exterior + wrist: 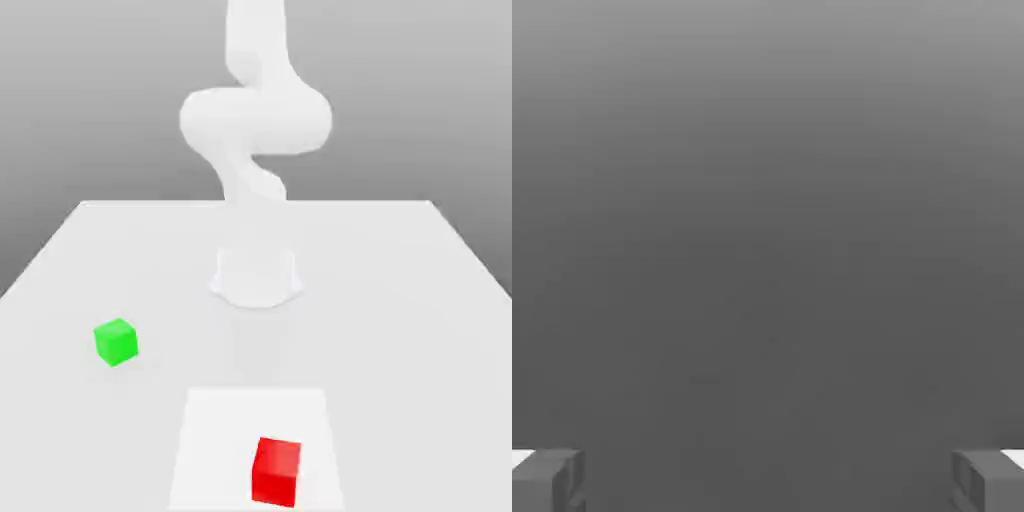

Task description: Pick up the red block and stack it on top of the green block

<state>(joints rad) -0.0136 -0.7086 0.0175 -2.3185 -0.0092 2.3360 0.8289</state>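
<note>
Gripper (768, 482) wide open, nothing held; red blk (276, 472) on white patch (220, 440) — grn blk (116, 342) apart on tabletop (400, 330)

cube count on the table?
2: the green cube toward the exterior view's left; the red cube on the white patch nearer that camera.

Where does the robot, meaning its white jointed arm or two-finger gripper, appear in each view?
Exterior view: white jointed arm, rising in the middle.
Hand view: two-finger gripper, open, its fingers at opposite margins.
Shared landmark: apparently the plain grey shaded backdrop.
</note>
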